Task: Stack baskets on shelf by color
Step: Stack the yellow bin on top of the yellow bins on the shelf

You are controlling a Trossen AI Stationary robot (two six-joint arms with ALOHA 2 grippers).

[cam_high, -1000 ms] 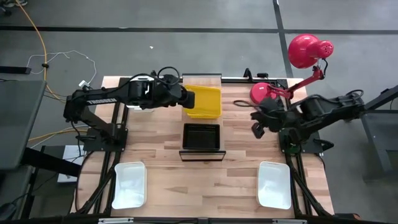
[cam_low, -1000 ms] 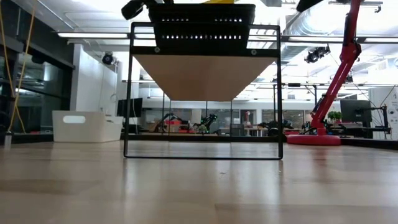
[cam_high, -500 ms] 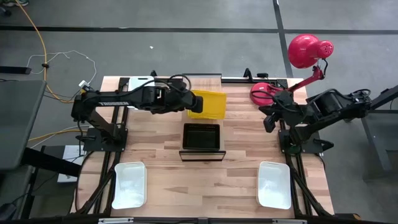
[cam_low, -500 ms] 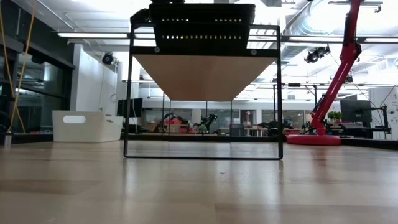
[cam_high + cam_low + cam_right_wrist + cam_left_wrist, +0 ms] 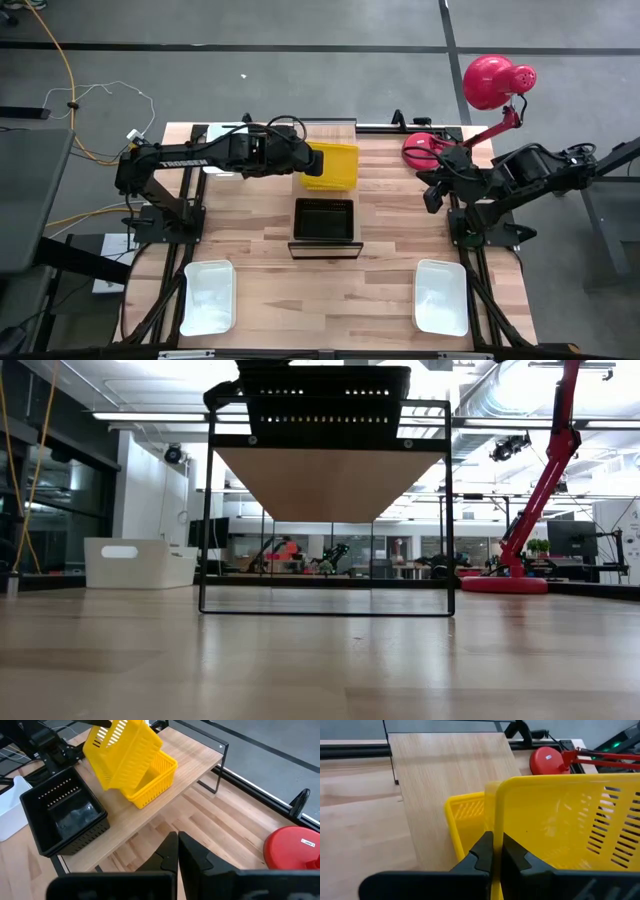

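Note:
My left gripper (image 5: 315,160) is shut on a yellow mesh basket (image 5: 340,162) and holds it tilted over a second yellow basket (image 5: 157,777). That second basket sits on the far part of the light-wood shelf (image 5: 325,130). A black mesh basket (image 5: 325,220) sits on the shelf's near end. Two white baskets (image 5: 208,297) (image 5: 441,296) lie on the tabletop near its front edge. My right gripper (image 5: 430,197) is shut and empty, right of the shelf. My left gripper pinches the held yellow basket's side wall at its rim (image 5: 495,817), one finger (image 5: 482,851) on each face of the wall. The fingers slant down from the table's left. The basket is tilted steeply, its low edge (image 5: 120,787) over the other yellow basket; I cannot tell whether they touch.
A red lamp with its round base (image 5: 425,150) and head (image 5: 495,80) stands at the table's far right, close to my right arm. The shelf's dark metal frame (image 5: 325,610) stands on the tabletop. Bare wood lies left and right of the shelf.
My left gripper has come down a little with the yellow basket, which now tips more steeply over the other yellow basket. My right gripper has drawn back toward the table's right edge, away from the shelf.

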